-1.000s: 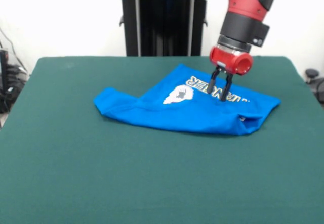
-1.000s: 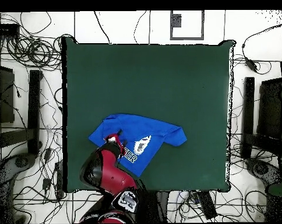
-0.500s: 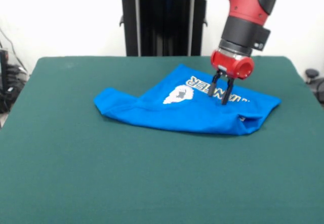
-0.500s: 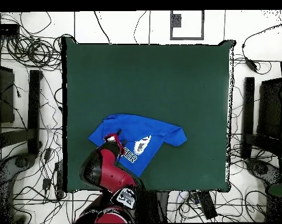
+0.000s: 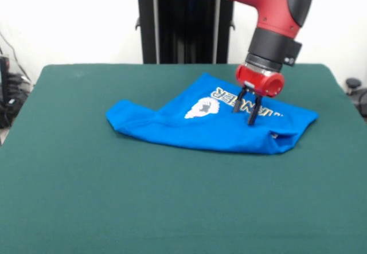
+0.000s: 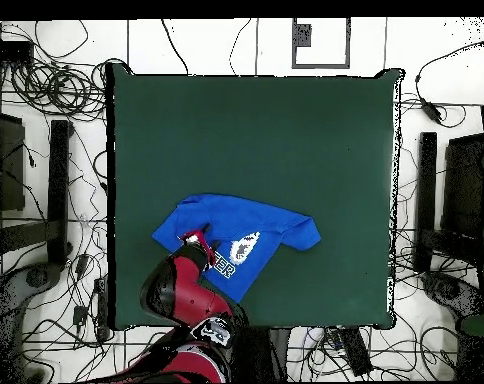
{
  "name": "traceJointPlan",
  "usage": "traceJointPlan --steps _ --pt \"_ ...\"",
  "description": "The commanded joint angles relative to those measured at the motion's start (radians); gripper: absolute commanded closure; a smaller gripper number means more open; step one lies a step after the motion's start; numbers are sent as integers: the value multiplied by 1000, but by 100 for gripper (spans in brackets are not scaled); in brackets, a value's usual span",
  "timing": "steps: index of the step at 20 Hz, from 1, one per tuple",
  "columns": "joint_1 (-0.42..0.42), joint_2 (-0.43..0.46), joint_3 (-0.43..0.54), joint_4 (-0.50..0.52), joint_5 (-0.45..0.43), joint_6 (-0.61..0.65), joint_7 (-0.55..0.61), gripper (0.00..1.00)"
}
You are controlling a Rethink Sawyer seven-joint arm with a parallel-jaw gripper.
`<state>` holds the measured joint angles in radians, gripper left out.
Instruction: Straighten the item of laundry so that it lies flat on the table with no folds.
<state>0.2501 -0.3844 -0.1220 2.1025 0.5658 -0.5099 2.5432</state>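
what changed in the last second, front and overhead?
The gripper sank a little over the shirt's print in the front view, barely moving sideways. Its fingers stay apart, holding nothing, tips just above or at the cloth; contact cannot be told. Nothing was taken hold of or let go. The shirt lies folded as before, same place on the table.

You have one broad counter (image 5: 86,196) covered in dark green felt-like cloth, and only one thing lies on it: a bright blue T-shirt (image 5: 172,125). The shirt sits rumpled toward the counter's far half in the front view, printed side up, one part folded over itself. In the overhead view it lies at the counter's lower middle, a little left.
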Motion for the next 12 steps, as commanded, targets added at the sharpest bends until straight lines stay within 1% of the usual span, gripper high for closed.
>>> traceJointPlan --steps 1,4,7,10,11,12 --pt "5 75 86 -92 3 -54 202 0" --pt "7 71 82 -90 11 -45 195 0" --pt "44 72 53 -93 66 -31 162 0" --pt "42 74 52 -92 56 -43 173 0" --pt "41 74 52 -91 50 -47 178 100" --pt "37 74 53 -92 45 -47 179 100"
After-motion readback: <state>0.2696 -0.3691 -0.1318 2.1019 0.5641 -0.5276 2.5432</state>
